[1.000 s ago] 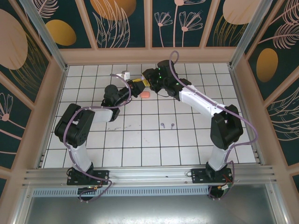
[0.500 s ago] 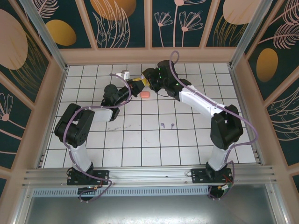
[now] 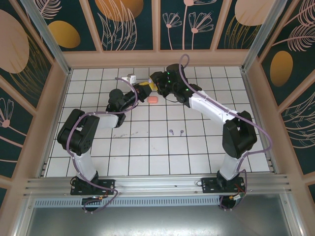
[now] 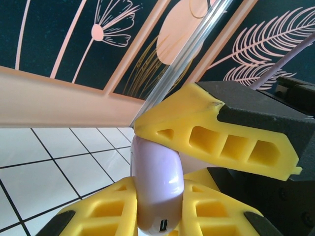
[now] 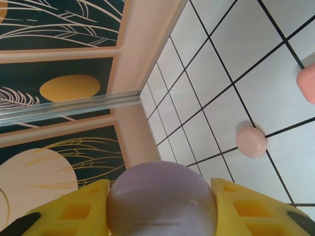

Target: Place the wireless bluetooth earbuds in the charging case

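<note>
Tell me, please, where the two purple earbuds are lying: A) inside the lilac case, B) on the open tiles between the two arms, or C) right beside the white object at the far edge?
B: the purple earbuds lie side by side on the tiled table, midway between the arms.

A white gridded table (image 3: 147,147) sits inside a boxed enclosure. Dark teal wall panels (image 3: 74,12) carry pale pink flowers, ferns and mustard ovals, set in peach wooden frames (image 3: 156,24). Aluminium posts (image 3: 47,37) rise at the back corners, and an aluminium rail (image 3: 157,186) runs along the near edge. Light falls evenly.
</note>
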